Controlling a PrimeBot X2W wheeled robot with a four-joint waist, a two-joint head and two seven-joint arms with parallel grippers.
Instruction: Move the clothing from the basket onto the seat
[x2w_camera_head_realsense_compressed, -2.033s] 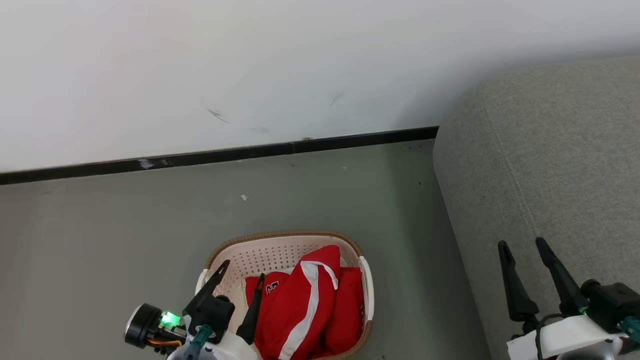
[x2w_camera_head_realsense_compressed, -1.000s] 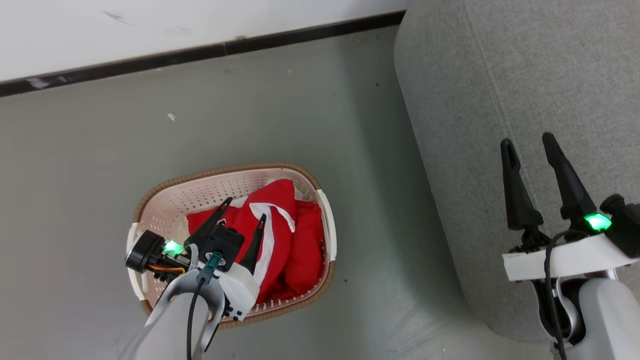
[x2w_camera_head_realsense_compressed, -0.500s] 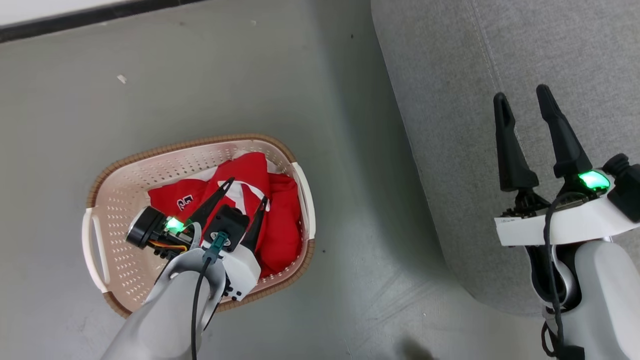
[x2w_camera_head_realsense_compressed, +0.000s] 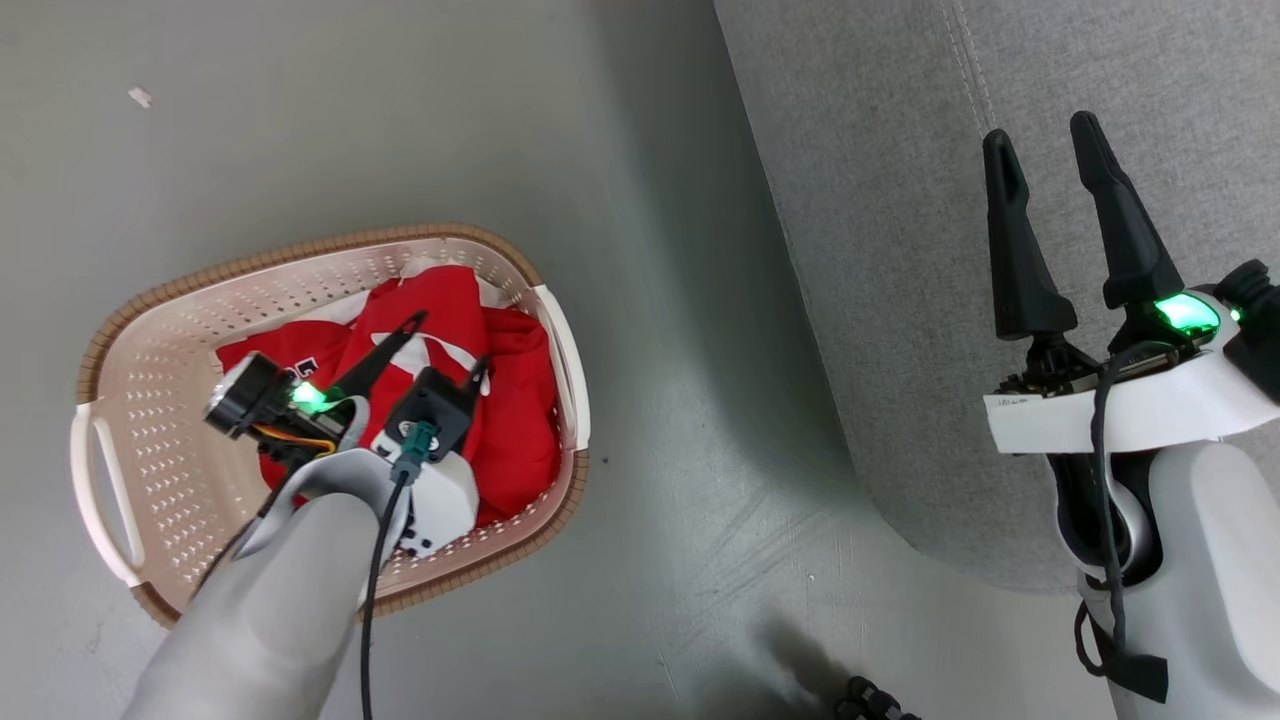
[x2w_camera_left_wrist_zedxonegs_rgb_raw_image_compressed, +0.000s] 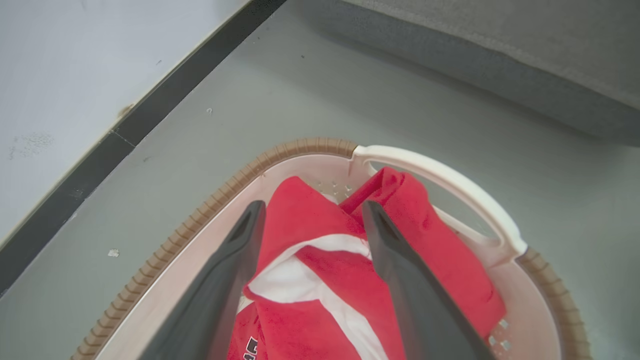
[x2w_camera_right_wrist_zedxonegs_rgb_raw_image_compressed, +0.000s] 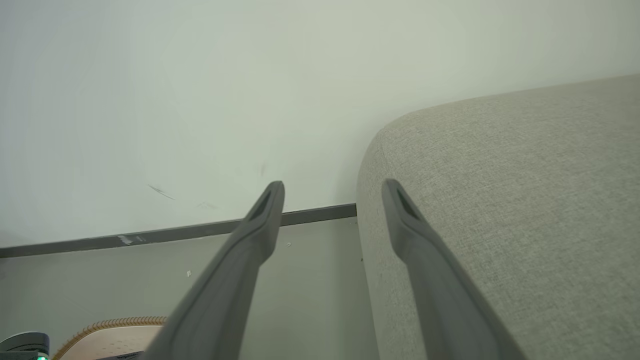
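The basket (x2w_camera_head_realsense_compressed: 300, 245) is standing on the floor (x2w_camera_head_realsense_compressed: 650, 150). The clothing (x2w_camera_head_realsense_compressed: 520, 420) is lying heaped inside it, bunching toward the basket's right handle (x2w_camera_head_realsense_compressed: 565, 350), with all the red fabric in view sitting within the basket's rim. A garment with dark numerals (x2w_camera_head_realsense_compressed: 305, 368) is lying nearer the basket's middle, and the left wrist is partly covering it. The left gripper (x2w_camera_head_realsense_compressed: 449, 343) is hanging over the basket's middle with its fingers (x2w_camera_left_wrist_zedxonegs_rgb_raw_image_compressed: 235, 260) pointing down into the heap. Its jaws are spread wide and gripping nothing, straddling a red fold with a white stripe (x2w_camera_left_wrist_zedxonegs_rgb_raw_image_compressed: 320, 244). I cannot tell whether the fingertips are touching the fabric. The seat (x2w_camera_head_realsense_compressed: 880, 200) is sitting to the basket's right, apart from it, with a strip of floor running between them. The right gripper (x2w_camera_head_realsense_compressed: 1040, 132) is hovering well to the basket's right, above the seat. Its jaws are likewise standing wide and empty, and its fingers are pointing away from the robot. Past the basket's far side, a dark baseboard (x2w_camera_left_wrist_zedxonegs_rgb_raw_image_compressed: 150, 105) is running along the foot of a pale wall (x2w_camera_right_wrist_zedxonegs_rgb_raw_image_compressed: 200, 100). A green light (x2w_camera_head_realsense_compressed: 1185, 312) is glowing on the right wrist, far to the basket's right.
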